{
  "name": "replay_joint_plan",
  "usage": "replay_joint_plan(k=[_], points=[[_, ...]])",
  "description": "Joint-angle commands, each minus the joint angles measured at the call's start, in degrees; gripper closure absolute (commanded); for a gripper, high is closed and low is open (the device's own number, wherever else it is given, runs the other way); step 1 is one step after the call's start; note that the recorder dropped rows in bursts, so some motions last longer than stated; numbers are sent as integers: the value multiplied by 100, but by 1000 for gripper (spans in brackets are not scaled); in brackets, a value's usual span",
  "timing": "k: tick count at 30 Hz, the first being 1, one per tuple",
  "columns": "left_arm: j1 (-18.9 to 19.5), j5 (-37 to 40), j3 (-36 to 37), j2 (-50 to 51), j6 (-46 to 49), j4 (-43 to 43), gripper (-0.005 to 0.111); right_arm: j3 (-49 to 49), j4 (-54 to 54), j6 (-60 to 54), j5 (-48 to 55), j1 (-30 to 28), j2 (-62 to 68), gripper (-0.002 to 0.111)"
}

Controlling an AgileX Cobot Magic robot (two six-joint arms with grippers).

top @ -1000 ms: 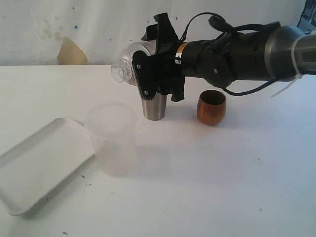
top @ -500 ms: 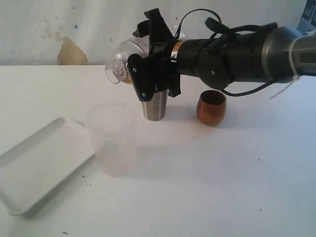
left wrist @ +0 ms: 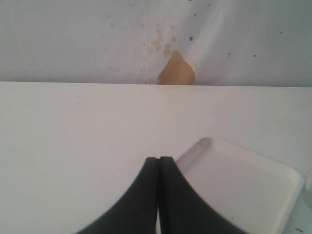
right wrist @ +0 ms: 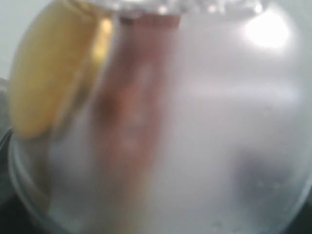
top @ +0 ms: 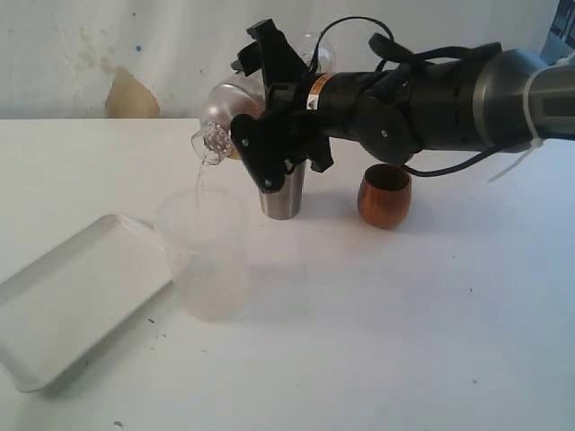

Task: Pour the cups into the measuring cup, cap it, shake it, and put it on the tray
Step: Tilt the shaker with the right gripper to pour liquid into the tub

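Black right claw point(top: 260, 103), spread wide around the clear container point(top: 220, 121), holds it tipped over the counter point(top: 404, 314). A thin stream point(top: 199, 184) falls from it into one frosted cup point(top: 205, 260). A pour seems to be in hand, and the next move likely calls for righting the container gently. Behind stand one steel tumbler point(top: 283, 193) and one wood cup point(top: 384, 193). One white tray point(top: 72, 296) lies beside the frosted cup. The left claw point(left wrist: 159, 195) is pressed shut, empty, near the tray.

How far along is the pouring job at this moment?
Nothing looks finished. In hand: the right gripper tips a clear container, a thin stream falling into the frosted cup. Left: the steel tumbler and wooden cup stand upright behind; capping, shaking and placing on the tray remain.
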Motion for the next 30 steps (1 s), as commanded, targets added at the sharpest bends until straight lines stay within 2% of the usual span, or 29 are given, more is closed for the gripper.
replay_joint_plan(k=[1,20,30], points=[[8,11,24,-25,-3,-57,107,-76,-14,-61,-522,21,-86,108],[8,11,24,-25,-3,-57,107,-76,-14,-588,-568,21,-86,108],[8,11,24,-25,-3,-57,107,-76,-14,-703,-909,21,-86,108]])
